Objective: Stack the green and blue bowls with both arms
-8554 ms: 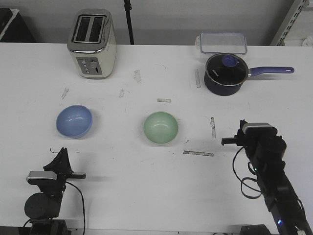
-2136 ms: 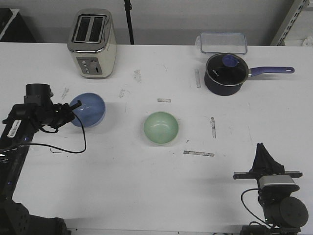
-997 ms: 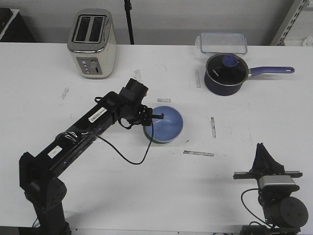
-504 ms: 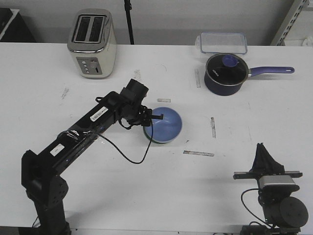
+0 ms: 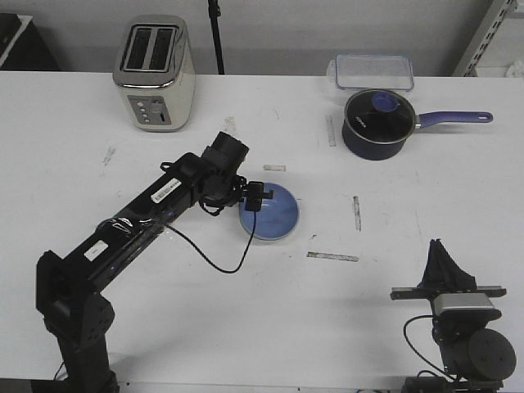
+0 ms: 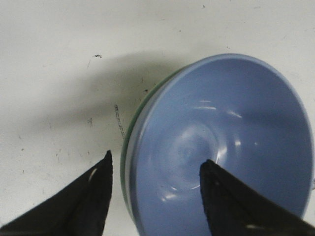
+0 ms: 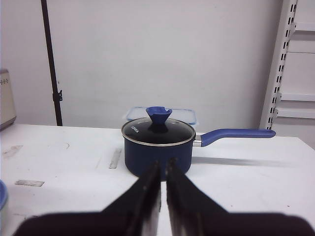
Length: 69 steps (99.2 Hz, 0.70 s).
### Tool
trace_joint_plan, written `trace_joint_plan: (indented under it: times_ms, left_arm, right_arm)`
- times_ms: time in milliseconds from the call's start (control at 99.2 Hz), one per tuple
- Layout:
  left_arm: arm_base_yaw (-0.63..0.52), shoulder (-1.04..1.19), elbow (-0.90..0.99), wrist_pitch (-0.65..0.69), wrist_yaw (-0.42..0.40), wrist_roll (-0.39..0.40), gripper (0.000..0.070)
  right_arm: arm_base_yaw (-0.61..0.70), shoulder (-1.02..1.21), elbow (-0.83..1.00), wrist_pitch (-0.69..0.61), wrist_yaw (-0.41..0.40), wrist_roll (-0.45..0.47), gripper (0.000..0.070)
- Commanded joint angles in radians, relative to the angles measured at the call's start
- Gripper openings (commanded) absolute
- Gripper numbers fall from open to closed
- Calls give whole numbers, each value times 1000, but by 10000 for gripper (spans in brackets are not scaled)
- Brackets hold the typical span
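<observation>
Nesting inside the green bowl point(image 6: 129, 147) at the table's point(image 5: 246, 327) middle, the blue bowl point(image 5: 273, 213) now sits level, where half a second ago we held it tilted. Our left gripper point(image 5: 253, 199) has spread its fingers astride the rim. Our right gripper point(image 5: 443, 264) stays parked near the front edge, fingers together.

1. The left arm point(image 5: 139, 221) is black, built of long boxy links with round joints.
2. White label stickers sit along its links.
3. A thin black cable loops loosely beneath its wrist.
4. Its tool point(image 5: 255, 199) is small and black; the fingers point(image 6: 93, 196) are matte, tapering wedges.
5. The right arm point(image 5: 463, 344) is black with a round base joint, a grey-topped wrist block and a curling black cable.
</observation>
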Motion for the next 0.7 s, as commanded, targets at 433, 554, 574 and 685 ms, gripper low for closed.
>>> trace_joint_plan:
  times_ms: [433, 554, 574, 685]
  left_arm:
    - [19, -60, 26, 5, -4, 2, 358]
    - [26, -105, -6, 64, -16, 14, 275]
    - [28, -116, -19, 85, -16, 14, 245]
    - [51, -192, -131, 233, -16, 16, 106]
  right_arm:
    - [0, -2, 2, 15, 3, -4, 10]
    - [0, -2, 2, 15, 3, -4, 10]
    - [0, -2, 2, 15, 3, -4, 10]
    - [0, -2, 2, 15, 3, -4, 10]
